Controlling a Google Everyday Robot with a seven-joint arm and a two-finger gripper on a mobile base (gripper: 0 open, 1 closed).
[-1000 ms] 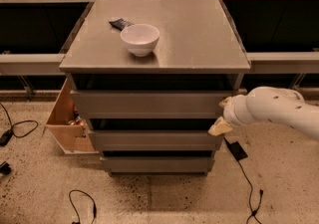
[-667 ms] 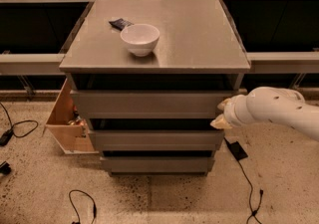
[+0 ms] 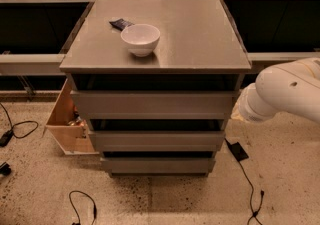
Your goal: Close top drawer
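Note:
The top drawer (image 3: 152, 104) is the tallest grey, handle-less front under the cabinet top. It stands pulled out a little, with a dark gap above it. My gripper (image 3: 235, 115) is at the end of the white arm (image 3: 285, 91), which comes in from the right. It sits at the right end of the top drawer's front, level with its lower half. Its fingers are hidden behind the wrist.
A white bowl (image 3: 141, 39) and a small dark packet (image 3: 121, 23) lie on the cabinet top (image 3: 200, 34). Two shorter grey drawers (image 3: 155, 140) sit below, also slightly out. A tan wooden box (image 3: 67, 119) stands at the cabinet's left. Cables and a black adapter (image 3: 237, 151) lie on the floor.
My gripper has moved up and to the right, from the gap under the top drawer's front to its right end. The drawer front has not visibly moved.

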